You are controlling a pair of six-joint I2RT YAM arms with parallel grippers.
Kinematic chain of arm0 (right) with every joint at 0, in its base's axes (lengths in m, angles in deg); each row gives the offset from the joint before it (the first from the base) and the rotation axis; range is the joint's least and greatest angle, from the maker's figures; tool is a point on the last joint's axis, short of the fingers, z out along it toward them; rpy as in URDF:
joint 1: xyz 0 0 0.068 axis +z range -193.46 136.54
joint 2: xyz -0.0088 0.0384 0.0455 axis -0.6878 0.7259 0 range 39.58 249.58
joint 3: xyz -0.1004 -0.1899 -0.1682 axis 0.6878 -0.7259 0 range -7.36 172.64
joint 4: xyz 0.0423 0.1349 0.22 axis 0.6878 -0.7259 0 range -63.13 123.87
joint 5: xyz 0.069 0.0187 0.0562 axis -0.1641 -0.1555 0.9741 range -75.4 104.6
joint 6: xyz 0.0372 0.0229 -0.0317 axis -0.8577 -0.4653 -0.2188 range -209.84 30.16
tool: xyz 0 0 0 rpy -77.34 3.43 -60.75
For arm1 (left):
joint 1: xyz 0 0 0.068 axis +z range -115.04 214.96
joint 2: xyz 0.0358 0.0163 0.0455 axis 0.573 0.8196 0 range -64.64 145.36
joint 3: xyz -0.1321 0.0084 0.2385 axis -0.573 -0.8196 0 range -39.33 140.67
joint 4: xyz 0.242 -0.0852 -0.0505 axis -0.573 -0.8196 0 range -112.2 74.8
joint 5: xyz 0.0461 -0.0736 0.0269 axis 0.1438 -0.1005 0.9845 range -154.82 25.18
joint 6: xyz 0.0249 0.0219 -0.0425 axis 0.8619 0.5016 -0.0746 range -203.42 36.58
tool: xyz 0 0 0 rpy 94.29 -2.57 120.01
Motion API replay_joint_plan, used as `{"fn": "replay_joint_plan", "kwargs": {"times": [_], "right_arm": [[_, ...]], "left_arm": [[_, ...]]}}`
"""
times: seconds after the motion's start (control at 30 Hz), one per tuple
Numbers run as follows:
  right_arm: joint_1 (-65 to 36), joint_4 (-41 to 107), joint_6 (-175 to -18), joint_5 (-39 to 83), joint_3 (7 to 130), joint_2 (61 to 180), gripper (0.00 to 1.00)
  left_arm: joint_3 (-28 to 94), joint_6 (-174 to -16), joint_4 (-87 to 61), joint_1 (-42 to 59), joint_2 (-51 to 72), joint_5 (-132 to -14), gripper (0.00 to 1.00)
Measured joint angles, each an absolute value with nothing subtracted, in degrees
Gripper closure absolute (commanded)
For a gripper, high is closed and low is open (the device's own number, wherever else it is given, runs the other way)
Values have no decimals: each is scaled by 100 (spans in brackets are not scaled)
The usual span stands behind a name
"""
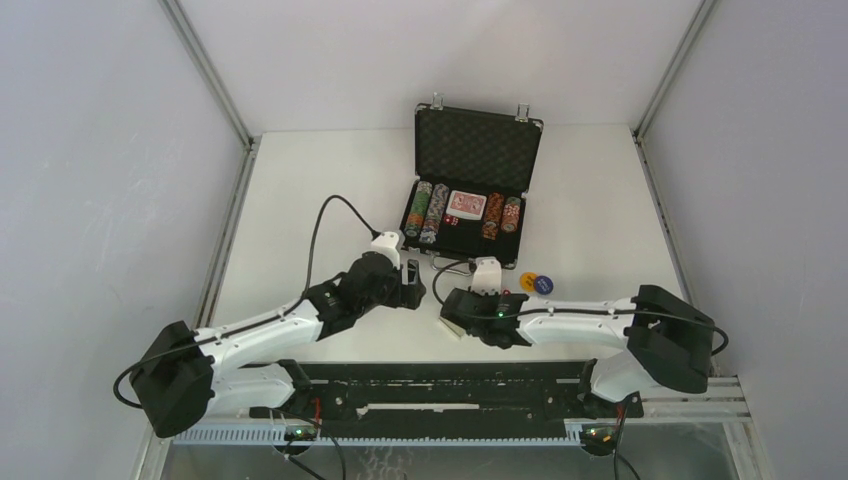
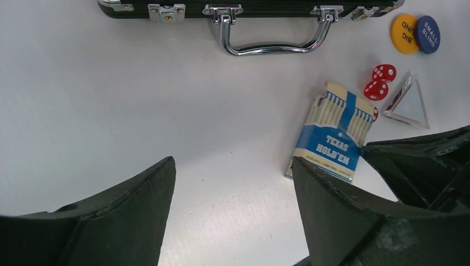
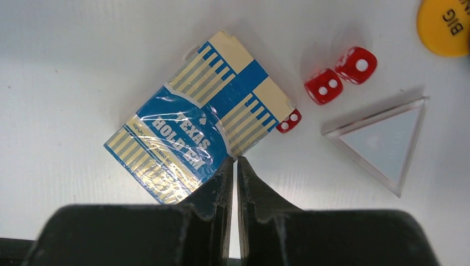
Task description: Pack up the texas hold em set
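card box (image 3: 194, 133): laid flat before the briefcase (image 1: 478, 150), beside red dice (image 3: 324, 86).
right gripper (image 3: 237, 166): nearly closed at its edge, nothing seen held.
left gripper (image 2: 233, 163): spread wide, empty.
grasp: jaws needed widening astride the box.

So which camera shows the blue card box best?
Right wrist: the card box is close, large and unobstructed, and its label is readable though tilted. Left wrist shows it smaller, off to one side. The top view barely shows it.
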State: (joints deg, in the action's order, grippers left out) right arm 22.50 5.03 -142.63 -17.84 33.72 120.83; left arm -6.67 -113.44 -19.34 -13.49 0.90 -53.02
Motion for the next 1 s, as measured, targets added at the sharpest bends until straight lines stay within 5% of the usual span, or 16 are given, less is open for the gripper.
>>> {"fn": "replay_joint_plan", "kwargs": {"times": [0.33, 0.47, 0.63, 0.83, 1.0], "right_arm": [[2210, 1086, -13983, -1828, 4155, 13053, 84], [2208, 1130, -13920, -1723, 4126, 12929, 71], [2151, 1016, -13964, -1804, 3665, 11657, 55], [1465, 1222, -13870, -1625, 2793, 9591, 50], [851, 1121, -13656, -1395, 2483, 8914, 46]], "left_arm": [[-700, -11335, -1814, -1349, 66, -5305, 19], [-822, -11239, -1661, -1349, -23, -5329, 16], [-870, -10911, -1366, -1353, 38, -5632, 11], [-793, -10209, -1025, -1690, 702, -5890, 11], [-551, -9606, -1018, -2002, 1319, -6070, 0]]}}
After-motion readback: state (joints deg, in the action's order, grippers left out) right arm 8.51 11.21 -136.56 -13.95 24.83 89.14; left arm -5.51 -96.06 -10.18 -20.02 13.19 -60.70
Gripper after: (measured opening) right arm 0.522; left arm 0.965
